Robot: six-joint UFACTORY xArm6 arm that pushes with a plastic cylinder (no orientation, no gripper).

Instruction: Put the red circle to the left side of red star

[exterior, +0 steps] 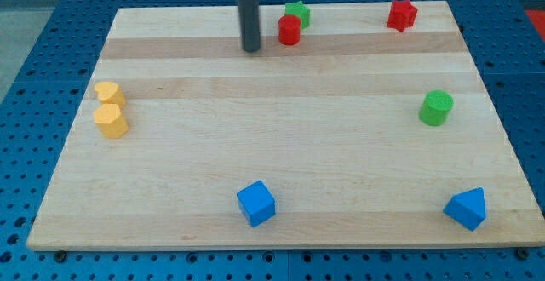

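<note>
My tip [251,49] rests on the bench [281,145] in the upper middle of the frame, at the end of a plain dark rod. There are no fingers here to be released or clenched; the rod grasps nothing and can only shove. It stands just to the view's left of the red circle [289,30], close beside it but with a sliver of wood showing between them, so I would call them apart, not touching.

The red circle is a short upright cylinder, and right behind it, touching or nearly so, sits a green star [297,13]. The red star [401,14] lies well off toward the upper right corner, so the circle already lies on the star's left, though far from it.

The circle looks like a small, stiff, light block with a smooth round wall. I expect it to slide readily on the wood, but a round side will slip off a narrow rod if met off-centre, so the push should go square through its middle, low on the left wall. The green star may get carried along.

Further out: a green cylinder [436,108] at the right edge, two yellow blocks [111,108] stacked close at the left, a blue cube [255,203] at bottom centre, and a blue wedge-like block [467,209] at bottom right.
</note>
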